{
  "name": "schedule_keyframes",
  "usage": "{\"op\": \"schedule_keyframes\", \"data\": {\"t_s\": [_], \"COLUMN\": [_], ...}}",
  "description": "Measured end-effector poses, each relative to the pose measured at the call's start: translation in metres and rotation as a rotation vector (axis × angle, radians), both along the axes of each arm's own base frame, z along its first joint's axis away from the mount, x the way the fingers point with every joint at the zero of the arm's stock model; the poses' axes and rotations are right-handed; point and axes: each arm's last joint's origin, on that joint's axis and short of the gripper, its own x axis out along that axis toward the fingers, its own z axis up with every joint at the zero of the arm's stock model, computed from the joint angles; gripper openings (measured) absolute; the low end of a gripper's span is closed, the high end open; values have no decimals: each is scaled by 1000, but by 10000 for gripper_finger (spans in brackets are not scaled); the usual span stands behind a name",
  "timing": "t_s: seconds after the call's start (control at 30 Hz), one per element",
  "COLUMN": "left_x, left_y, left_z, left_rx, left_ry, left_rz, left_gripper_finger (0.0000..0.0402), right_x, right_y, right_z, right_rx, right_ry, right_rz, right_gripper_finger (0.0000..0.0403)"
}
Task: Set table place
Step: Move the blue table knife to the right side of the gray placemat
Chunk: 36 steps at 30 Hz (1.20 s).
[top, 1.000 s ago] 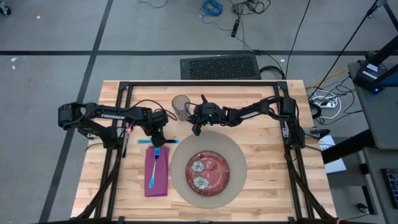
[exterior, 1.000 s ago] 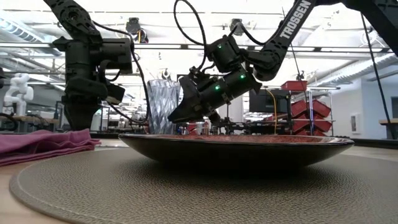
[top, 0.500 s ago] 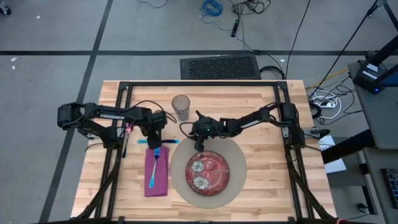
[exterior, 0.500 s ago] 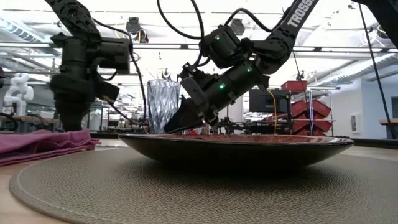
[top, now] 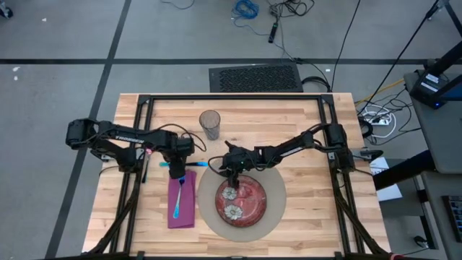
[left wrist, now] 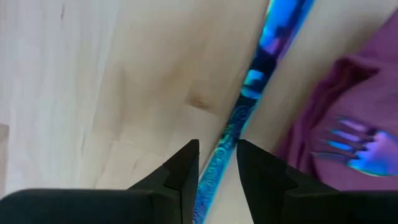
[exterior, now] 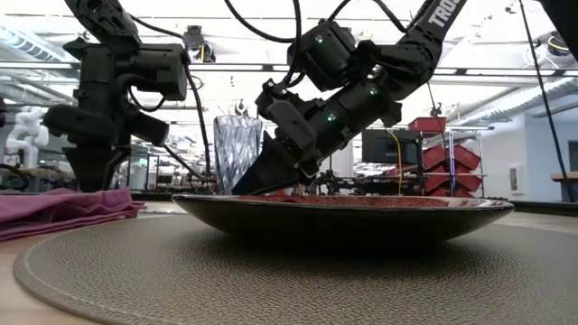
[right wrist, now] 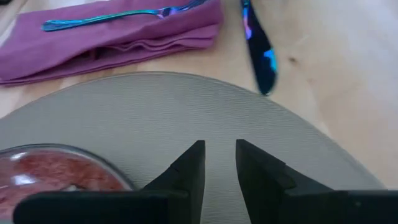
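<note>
Table [top: 303,123]: light wood, black frame.
Mat [top: 278,206]: round, grey-tan, front centre of the table.
Plate [top: 249,202]: red patterned, on the mat.
Napkin [top: 182,209]: purple, at the mat's 9 o'clock; fork [top: 179,189] lies on it.
Knife [top: 195,164]: blue, on bare wood at the napkin's 12 o'clock.
Glass [top: 210,124]: clear, at the mat's 11 o'clock.
Left gripper [left wrist: 216,163]: over the knife, fingers slightly parted astride it, not clamped.
Right gripper [right wrist: 219,163]: above the mat, near the plate's 11 o'clock edge, fingers narrowly apart, holding nothing.
</note>
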Motion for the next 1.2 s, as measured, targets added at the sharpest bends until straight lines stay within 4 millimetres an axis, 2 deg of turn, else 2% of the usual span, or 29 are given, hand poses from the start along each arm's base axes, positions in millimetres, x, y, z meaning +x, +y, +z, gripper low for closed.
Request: {"op": "schedule_keyframes", "data": {"t_s": [0.37,0.47,0.67,0.77,0.83,0.97,1.2], "left_x": [12,19,37,51,53,62,85], "left_y": [-5,-4,-1,2,4,5,9], "left_z": [-27,-26,-11,-8,-9,-13,-15], "left_rx": [22,22,67,116,126,124,120], "left_ry": [131,128,82,-2,-2,-5,-4], "left_rz": [-39,-58,-103,-106,-105,-127,-170], "left_gripper_finger": [91,73,13,7,7,6,5], "right_x": [-2,-4,-7,-9,-10,-14,-31], "right_y": [35,46,65,71,73,75,87], "right_z": [1,1,1,2,3,17,57], "right_rx": [24,26,30,22,1,-56,-168], "right_ry": [-4,-3,-1,-1,-4,-5,-23], "right_rz": [86,111,163,173,172,160,138], "right_gripper_finger": [75,75,75,75,75,75,75]}}
